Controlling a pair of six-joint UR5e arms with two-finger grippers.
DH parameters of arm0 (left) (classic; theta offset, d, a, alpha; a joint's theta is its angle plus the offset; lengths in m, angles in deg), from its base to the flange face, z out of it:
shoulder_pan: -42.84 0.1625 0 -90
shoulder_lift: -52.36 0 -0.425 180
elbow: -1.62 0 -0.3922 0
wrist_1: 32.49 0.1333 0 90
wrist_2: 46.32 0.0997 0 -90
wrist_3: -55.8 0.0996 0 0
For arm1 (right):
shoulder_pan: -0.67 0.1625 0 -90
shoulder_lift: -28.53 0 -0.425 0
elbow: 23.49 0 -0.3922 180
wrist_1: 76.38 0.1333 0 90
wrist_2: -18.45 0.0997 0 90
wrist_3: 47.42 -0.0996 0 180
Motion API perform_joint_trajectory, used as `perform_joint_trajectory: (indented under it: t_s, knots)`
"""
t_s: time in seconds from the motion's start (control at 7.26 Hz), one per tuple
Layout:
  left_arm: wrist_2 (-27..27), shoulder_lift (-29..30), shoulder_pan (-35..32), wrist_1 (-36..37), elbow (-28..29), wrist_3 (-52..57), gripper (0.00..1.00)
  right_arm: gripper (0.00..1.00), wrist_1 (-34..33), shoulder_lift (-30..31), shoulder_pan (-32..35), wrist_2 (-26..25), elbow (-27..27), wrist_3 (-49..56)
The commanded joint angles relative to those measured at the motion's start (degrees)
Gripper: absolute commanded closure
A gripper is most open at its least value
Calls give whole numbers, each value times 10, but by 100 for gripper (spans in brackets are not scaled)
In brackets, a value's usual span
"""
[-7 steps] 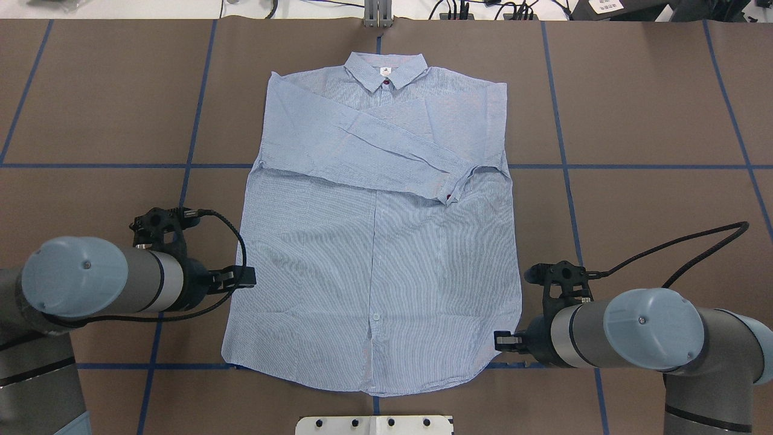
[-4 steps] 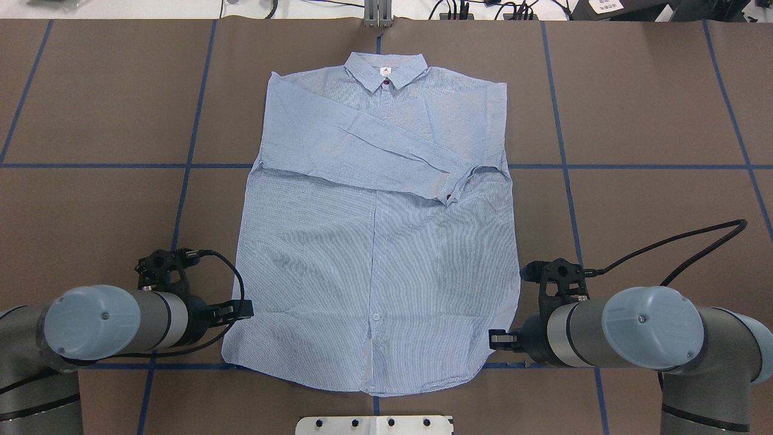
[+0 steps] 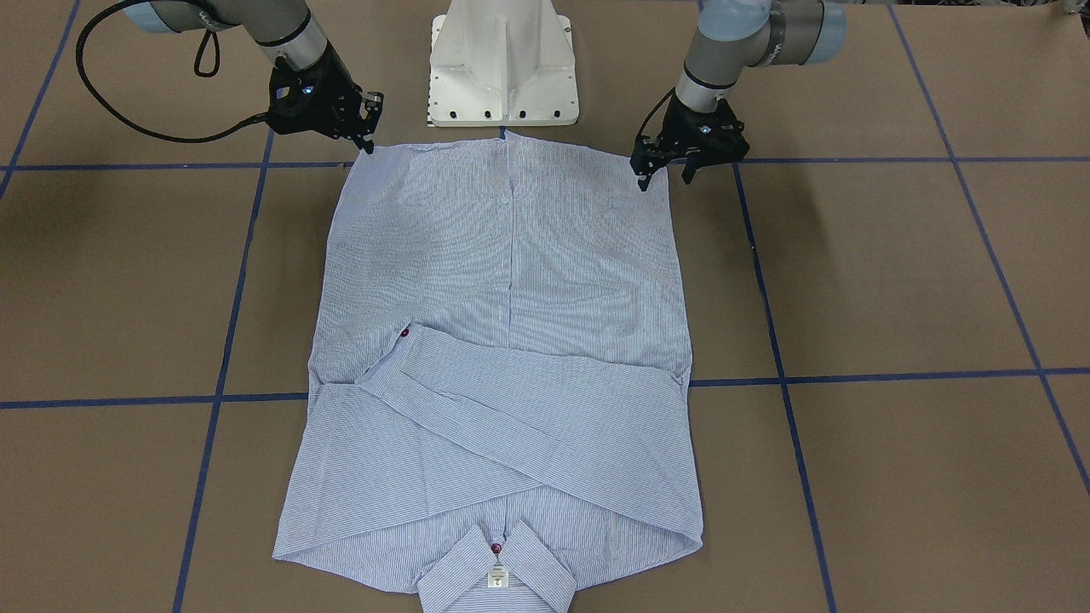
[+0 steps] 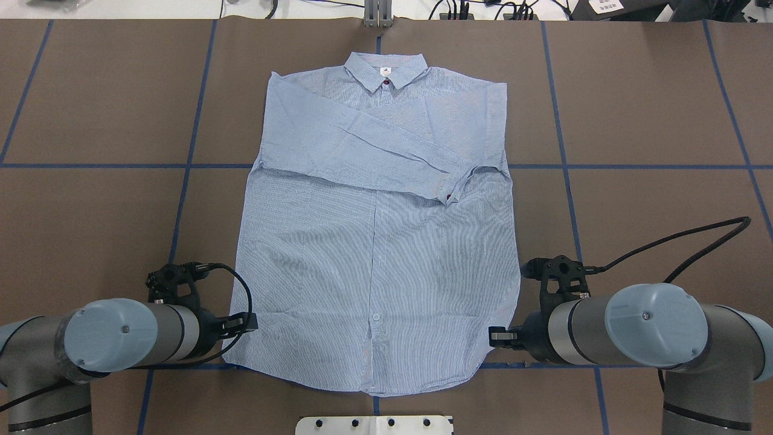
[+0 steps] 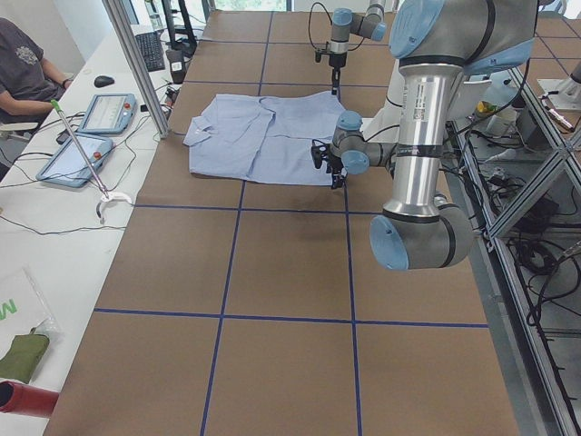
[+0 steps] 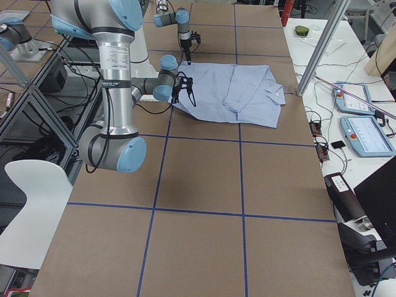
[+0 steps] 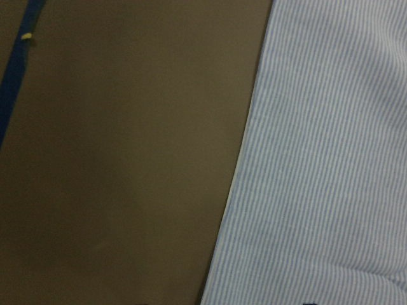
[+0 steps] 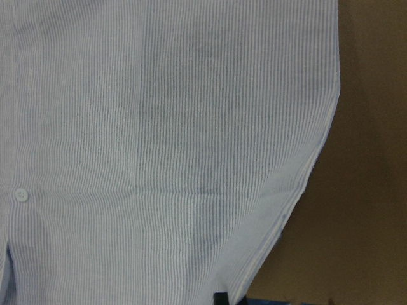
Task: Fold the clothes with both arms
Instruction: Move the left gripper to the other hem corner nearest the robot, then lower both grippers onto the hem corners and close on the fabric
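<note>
Lying flat on the brown paper-covered table with blue tape lines (image 4: 634, 121), the light-blue and white striped button-up shirt (image 4: 374, 254) is spread directly in front of the white pedestal base (image 3: 502, 68). Its rounded hem is the part nearest to the base, and its collar (image 4: 386, 67) with the small white neck label (image 4: 385, 70) is the part farthest from it. One long sleeve (image 4: 362, 148) is folded across the chest, and its cuff carries a dark red button (image 4: 447, 196) on the side of the base where the right arm stands.

The black claw-shaped left gripper (image 3: 663, 177) is on the base's left side, low at the shirt's side edge and close to the hem corner. Its two fingers stand apart and nothing is between them. The left wrist view shows only this straight cloth edge against the brown paper.

The black claw-shaped right gripper (image 3: 373, 123) is on the base's right side, at the opposite hem corner. Its fingers are closed right at the cloth edge. It pinches the cloth.

Both silver-grey arms with light-blue joint caps reach out from beside the base.
</note>
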Motion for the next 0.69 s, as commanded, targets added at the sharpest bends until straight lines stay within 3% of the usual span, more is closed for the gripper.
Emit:
perform_joint_trajectory:
  t_s: [0.0, 0.28, 0.55]
  knots:
    - [0, 5, 12, 17, -2, 0, 25, 100, 0, 1, 3, 3, -1, 1]
    - [0, 4, 13, 20, -2, 0, 29, 100, 0, 0, 3, 3, -1, 1]
    - [-1, 1, 13, 20, -3, 0, 38, 100, 0, 0, 5, 3, -2, 1]
